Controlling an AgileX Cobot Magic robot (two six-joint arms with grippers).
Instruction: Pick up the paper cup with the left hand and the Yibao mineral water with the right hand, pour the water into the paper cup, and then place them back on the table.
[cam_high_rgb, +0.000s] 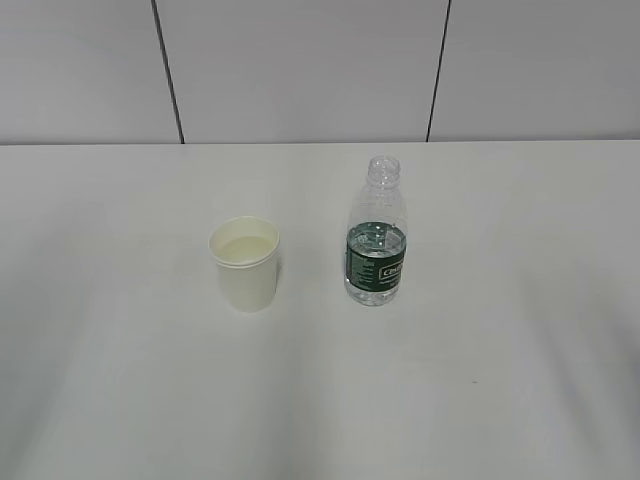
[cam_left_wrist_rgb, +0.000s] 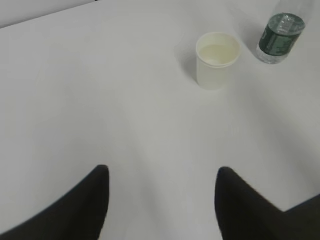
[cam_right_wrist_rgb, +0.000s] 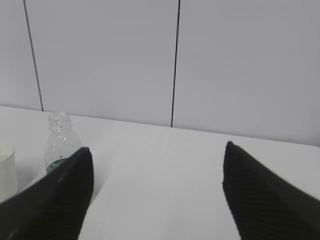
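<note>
The cream paper cup (cam_high_rgb: 245, 264) stands upright on the white table (cam_high_rgb: 120, 350), with liquid inside. The capless Yibao bottle (cam_high_rgb: 377, 245) with its dark green label stands upright just right of it. Neither arm shows in the exterior view. In the left wrist view the cup (cam_left_wrist_rgb: 216, 60) and bottle (cam_left_wrist_rgb: 281, 37) lie far ahead at upper right; my left gripper (cam_left_wrist_rgb: 162, 175) is open and empty. In the right wrist view the bottle (cam_right_wrist_rgb: 59, 142) and cup edge (cam_right_wrist_rgb: 6, 170) sit at far left; my right gripper (cam_right_wrist_rgb: 157, 152) is open and empty.
A grey panelled wall (cam_high_rgb: 300, 70) with dark vertical seams runs along the table's back edge. Bare white tabletop surrounds the cup and bottle on all sides.
</note>
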